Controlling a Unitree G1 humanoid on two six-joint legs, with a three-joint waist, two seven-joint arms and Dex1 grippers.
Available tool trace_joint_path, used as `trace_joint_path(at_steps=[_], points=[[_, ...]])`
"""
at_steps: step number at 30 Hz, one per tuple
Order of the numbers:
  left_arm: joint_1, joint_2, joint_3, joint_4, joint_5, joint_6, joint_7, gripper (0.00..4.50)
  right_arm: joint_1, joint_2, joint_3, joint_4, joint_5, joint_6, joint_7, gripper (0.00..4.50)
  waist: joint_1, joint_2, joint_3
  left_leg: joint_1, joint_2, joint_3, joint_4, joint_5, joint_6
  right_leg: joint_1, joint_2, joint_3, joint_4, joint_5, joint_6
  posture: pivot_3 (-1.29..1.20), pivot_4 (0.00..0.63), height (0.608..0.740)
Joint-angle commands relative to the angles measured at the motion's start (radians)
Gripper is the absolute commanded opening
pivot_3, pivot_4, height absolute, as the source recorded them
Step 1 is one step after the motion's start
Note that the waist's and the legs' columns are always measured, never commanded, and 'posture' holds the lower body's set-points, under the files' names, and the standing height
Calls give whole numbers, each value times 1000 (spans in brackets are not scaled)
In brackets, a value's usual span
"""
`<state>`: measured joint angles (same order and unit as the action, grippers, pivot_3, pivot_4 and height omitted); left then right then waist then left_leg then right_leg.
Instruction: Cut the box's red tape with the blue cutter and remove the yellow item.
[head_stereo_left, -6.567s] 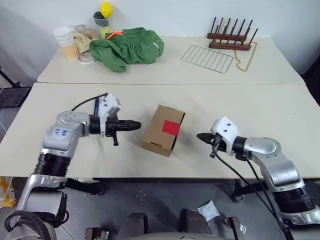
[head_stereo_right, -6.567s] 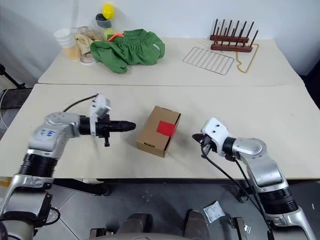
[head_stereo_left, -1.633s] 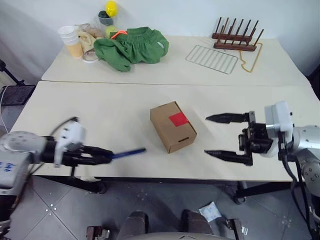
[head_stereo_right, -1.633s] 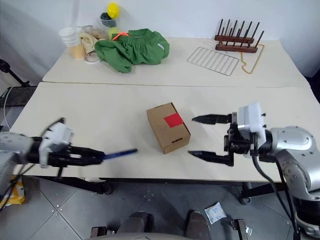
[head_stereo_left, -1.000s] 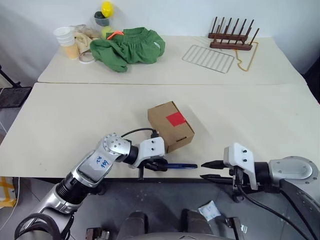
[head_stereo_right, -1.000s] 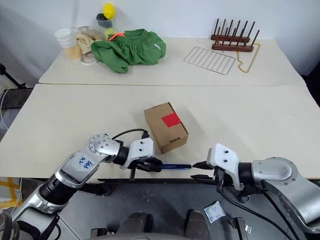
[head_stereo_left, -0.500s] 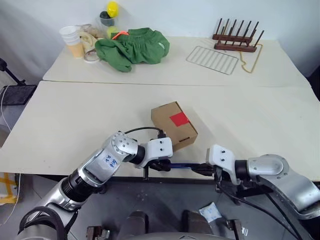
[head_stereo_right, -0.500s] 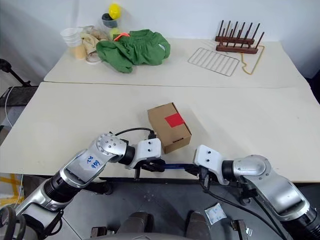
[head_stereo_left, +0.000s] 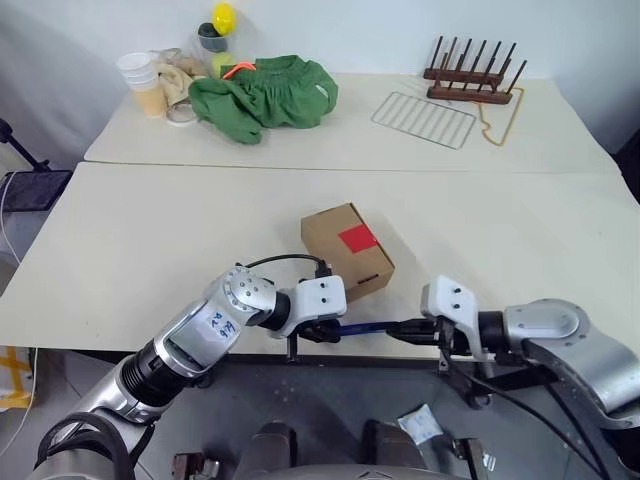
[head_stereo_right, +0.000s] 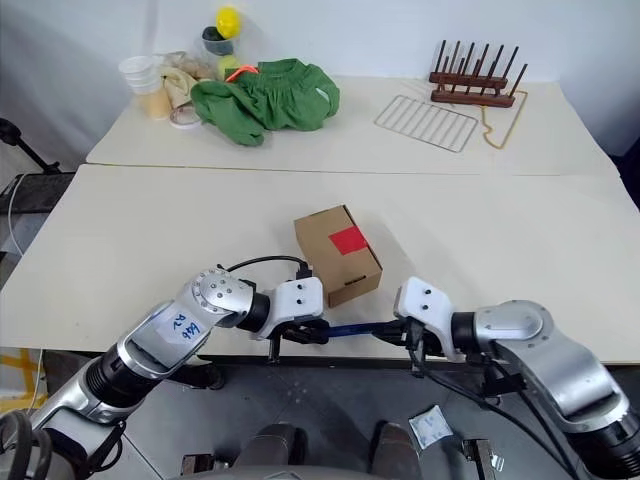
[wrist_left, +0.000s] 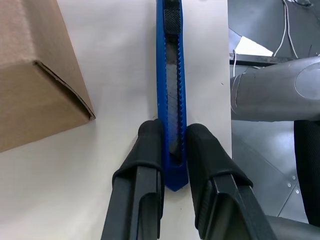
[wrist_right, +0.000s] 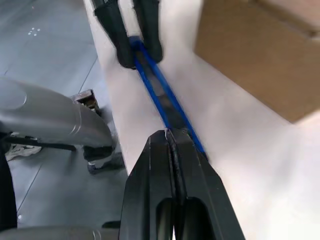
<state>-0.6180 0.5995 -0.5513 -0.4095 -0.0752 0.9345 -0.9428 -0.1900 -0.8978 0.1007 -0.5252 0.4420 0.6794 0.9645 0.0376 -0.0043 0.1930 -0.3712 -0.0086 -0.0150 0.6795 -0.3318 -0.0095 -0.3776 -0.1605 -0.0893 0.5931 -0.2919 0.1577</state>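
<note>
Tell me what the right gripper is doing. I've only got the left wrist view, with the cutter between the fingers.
Observer: The right gripper is shut, with its tips at the far end of the blue cutter, opposite the left gripper.
Operator: Where's the tape on the box?
Observer: The red tape is on the top face of the box.
Operator: Has it been cut?
Observer: It looks whole, and the box is closed.

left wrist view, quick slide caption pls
Left fingers clamp the blue cutter beside the box.
</note>
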Motion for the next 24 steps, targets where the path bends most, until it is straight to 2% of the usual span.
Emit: trace_joint_path(at_steps=[1, 24], points=[[12, 11, -31, 5, -5, 15, -4, 461, -8, -11, -14, 12, -14, -18, 5, 46, -2, 0, 0, 0, 0, 0, 0, 0, 0, 0, 0, 0, 0, 0, 0, 0, 150, 740], [2, -3, -20, 6, -7, 19, 14, 461, -78, 98, 147, 107, -115, -39, 1, 46, -8, 0, 0, 0, 0, 0, 1, 0, 0, 1, 0, 0, 1, 0, 0, 0, 150, 740]])
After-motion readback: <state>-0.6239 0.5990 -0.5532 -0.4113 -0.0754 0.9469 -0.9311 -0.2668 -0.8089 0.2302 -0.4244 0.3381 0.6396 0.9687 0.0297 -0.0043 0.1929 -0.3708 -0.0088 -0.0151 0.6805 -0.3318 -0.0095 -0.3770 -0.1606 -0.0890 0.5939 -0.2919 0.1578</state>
